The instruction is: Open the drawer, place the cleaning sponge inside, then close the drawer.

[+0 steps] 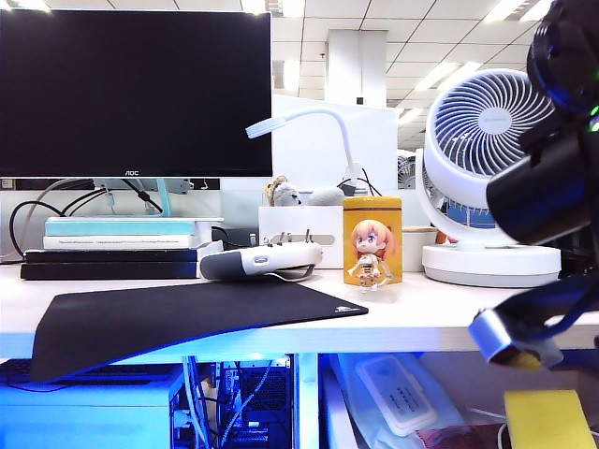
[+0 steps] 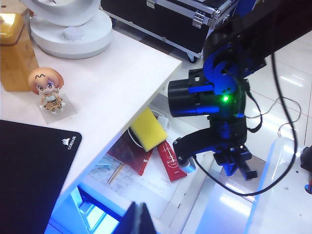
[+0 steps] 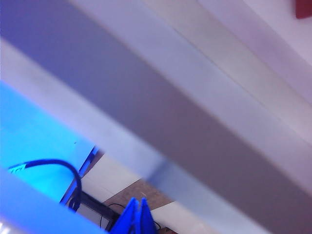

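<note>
The cleaning sponge (image 2: 147,128) lies yellow face up among papers in the drawer (image 2: 187,200), which stands pulled out below the desk edge. In the exterior view the sponge (image 1: 547,419) shows at the bottom right. My right gripper (image 3: 138,217) is shut with nothing between its blue fingers, and it points mostly down by the rim of the open drawer. The right arm (image 2: 219,97) hangs beside the open drawer, just off the desk's corner, with its gripper (image 2: 243,169) low and clear of the sponge. My left gripper (image 2: 139,220) is shut and empty, held high, well away from the drawer.
On the desk stand a yellow tin (image 1: 372,238) with a small girl figure (image 1: 372,254), a white fan (image 1: 491,178), a black mouse pad (image 1: 178,313), a controller (image 1: 262,260), books and a monitor. A red booklet (image 2: 169,161) lies in the drawer. A black case (image 2: 170,19) sits on the floor.
</note>
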You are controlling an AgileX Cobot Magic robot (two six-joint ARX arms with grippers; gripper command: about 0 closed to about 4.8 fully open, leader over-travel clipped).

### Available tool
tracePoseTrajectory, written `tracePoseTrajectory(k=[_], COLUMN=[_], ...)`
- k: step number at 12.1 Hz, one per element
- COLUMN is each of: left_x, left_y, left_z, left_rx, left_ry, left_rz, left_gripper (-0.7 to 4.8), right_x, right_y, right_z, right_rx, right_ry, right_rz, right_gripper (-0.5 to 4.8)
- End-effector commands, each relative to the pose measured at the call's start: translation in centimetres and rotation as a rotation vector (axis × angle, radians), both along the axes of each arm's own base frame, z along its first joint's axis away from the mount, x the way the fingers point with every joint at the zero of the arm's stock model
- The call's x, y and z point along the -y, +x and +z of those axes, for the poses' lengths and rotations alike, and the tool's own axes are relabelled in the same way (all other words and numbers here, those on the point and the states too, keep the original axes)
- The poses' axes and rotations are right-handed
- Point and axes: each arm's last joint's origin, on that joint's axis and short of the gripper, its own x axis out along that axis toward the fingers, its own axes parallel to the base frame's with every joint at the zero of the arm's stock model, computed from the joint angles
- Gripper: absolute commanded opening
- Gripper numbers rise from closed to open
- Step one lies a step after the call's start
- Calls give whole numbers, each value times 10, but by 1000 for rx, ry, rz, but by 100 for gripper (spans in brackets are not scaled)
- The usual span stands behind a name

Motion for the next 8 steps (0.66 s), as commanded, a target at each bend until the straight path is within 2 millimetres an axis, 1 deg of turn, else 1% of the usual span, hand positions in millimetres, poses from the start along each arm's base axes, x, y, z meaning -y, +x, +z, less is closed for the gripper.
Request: tracePoseTrajectory(k=[1,2,8], left_x=[0,0,0], left_y=[0,0,0], left_z=[3,3,3], left_rx=[15,15,15], left_ry=[-9,-9,-9], left_rz=[-2,-2,-2], left_gripper=[-6,-6,-6], right_x=[-2,-2,-5], right_y=[5,8,15], right_z=[-6,-8,-10], right_rx=[33,70,147], right_ry=[5,-10,17], right_rz=[7,15,15], right_gripper=[-8,-8,-8])
